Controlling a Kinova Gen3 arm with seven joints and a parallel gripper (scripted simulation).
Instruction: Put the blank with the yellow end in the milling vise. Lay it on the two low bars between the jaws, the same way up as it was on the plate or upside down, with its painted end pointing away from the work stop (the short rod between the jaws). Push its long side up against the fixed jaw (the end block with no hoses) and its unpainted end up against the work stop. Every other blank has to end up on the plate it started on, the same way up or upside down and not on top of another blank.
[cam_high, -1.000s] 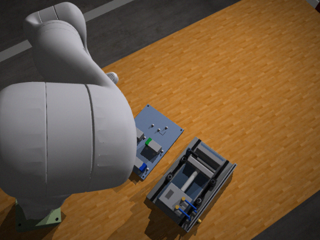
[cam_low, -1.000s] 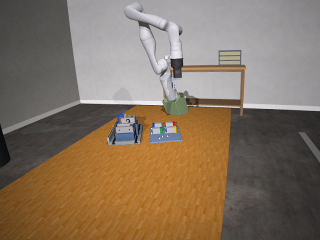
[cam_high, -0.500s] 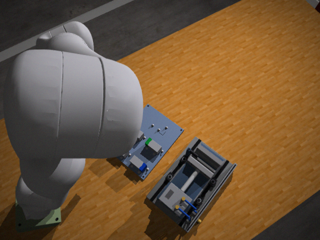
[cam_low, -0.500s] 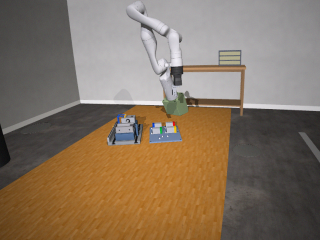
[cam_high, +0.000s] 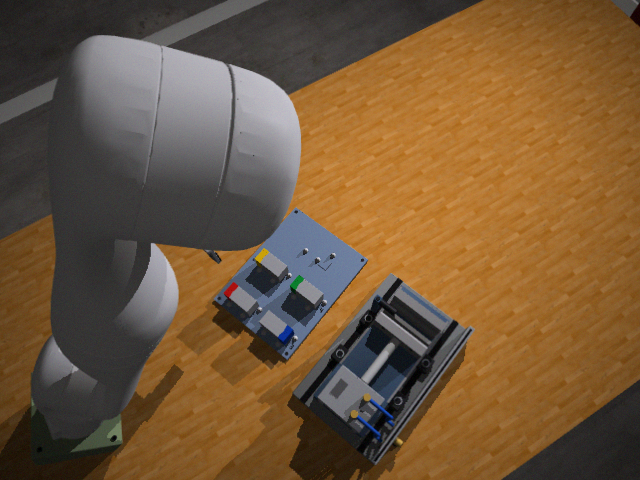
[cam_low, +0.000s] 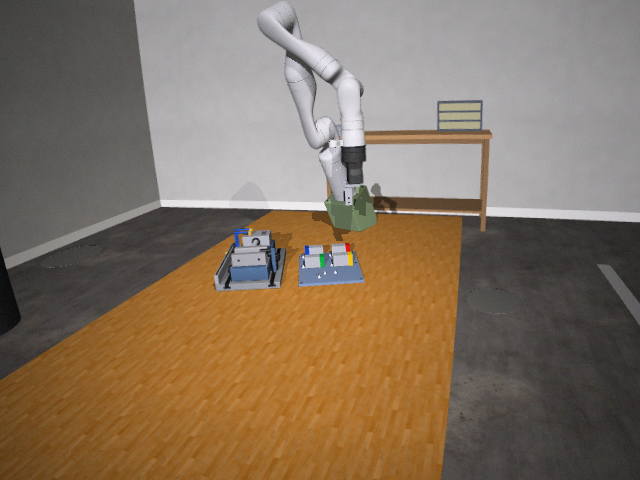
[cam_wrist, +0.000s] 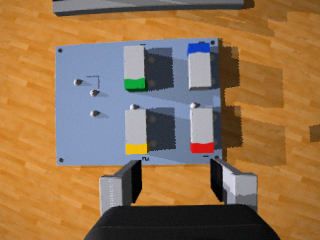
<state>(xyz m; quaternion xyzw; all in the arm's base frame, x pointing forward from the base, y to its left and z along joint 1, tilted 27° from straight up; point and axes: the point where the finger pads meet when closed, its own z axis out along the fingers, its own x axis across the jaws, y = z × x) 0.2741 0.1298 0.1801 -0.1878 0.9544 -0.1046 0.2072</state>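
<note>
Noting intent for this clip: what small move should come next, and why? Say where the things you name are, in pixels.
Probably shift the open gripper (cam_low: 348, 202) (cam_wrist: 176, 174) over the yellow-ended blank (cam_high: 272, 265) (cam_low: 341, 259) (cam_wrist: 136, 127) before lowering: in the wrist view that blank lies ahead of the fingertips and toward the left finger, not between them, and nothing is held.

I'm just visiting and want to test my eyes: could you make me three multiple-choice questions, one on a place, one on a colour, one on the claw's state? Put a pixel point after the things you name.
1. Where is the yellow-ended block?
A) in the vise
B) on the plate
C) on the floor

2. Which end colour is missing?
A) red
B) green
C) purple

3. How is the gripper?
A) open
B) shut on a block
C) shut on nothing

1 B: the yellow-ended block (cam_high: 272, 265) (cam_low: 341, 258) (cam_wrist: 136, 127) sits on the blue plate (cam_high: 338, 242) (cam_low: 330, 277) (cam_wrist: 75, 135).
2 C: ends are yellow, green, red, blue.
3 A: the gripper (cam_low: 349, 203) (cam_wrist: 176, 174) has its fingers wide apart.
</note>
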